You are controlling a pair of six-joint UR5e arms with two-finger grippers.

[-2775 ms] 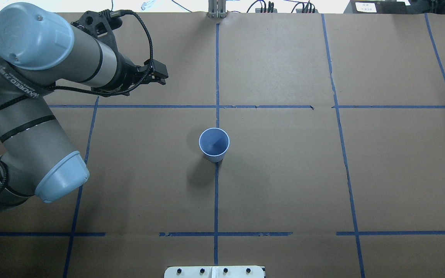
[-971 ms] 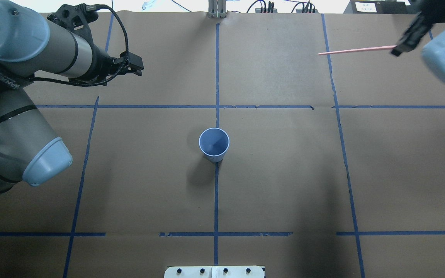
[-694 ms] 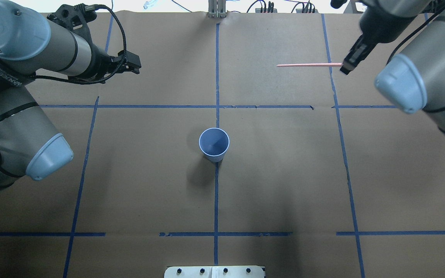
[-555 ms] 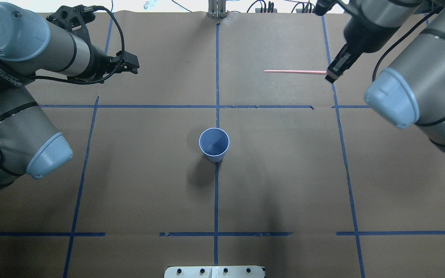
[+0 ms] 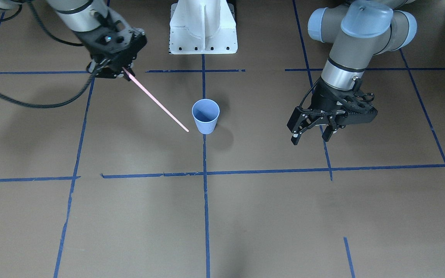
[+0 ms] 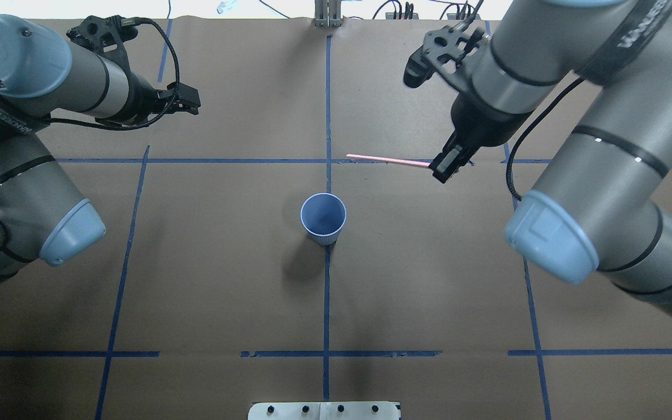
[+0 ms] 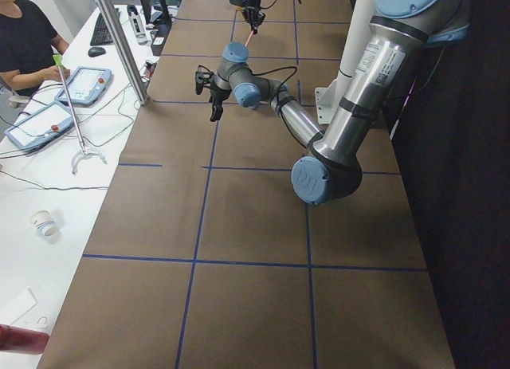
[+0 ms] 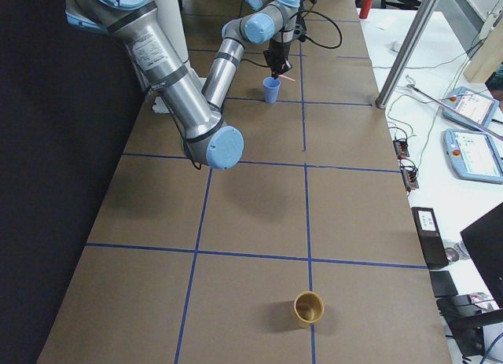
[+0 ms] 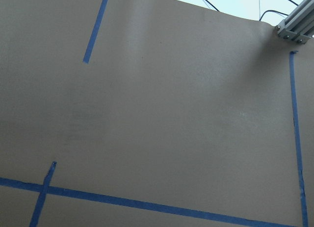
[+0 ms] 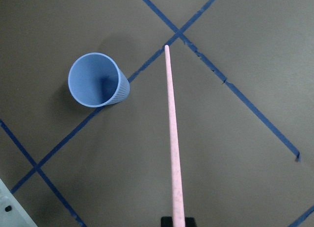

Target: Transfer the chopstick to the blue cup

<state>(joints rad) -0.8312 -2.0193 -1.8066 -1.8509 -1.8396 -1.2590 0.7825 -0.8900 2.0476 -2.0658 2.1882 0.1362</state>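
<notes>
The blue cup (image 6: 323, 219) stands upright and empty at the table's middle, on a tape line; it also shows in the front view (image 5: 206, 116) and the right wrist view (image 10: 98, 80). My right gripper (image 6: 442, 169) is shut on one end of the pale-pink chopstick (image 6: 388, 160), held in the air. The stick points toward the cup, and its free tip is just beyond and beside the rim, not over it (image 5: 155, 99) (image 10: 172, 138). My left gripper (image 5: 310, 137) is open and empty, hovering well to the cup's left (image 6: 193, 105).
The robot's white base plate (image 5: 203, 27) sits at the near edge. An aluminium post (image 6: 327, 14) stands at the far edge. A tan cup (image 8: 308, 307) stands far off at the table's right end. Blue tape lines grid the brown paper.
My right arm has swung in from the far right corner with the chopstick, toward the centre and closer to the cup. My left gripper has drawn back to the left.
</notes>
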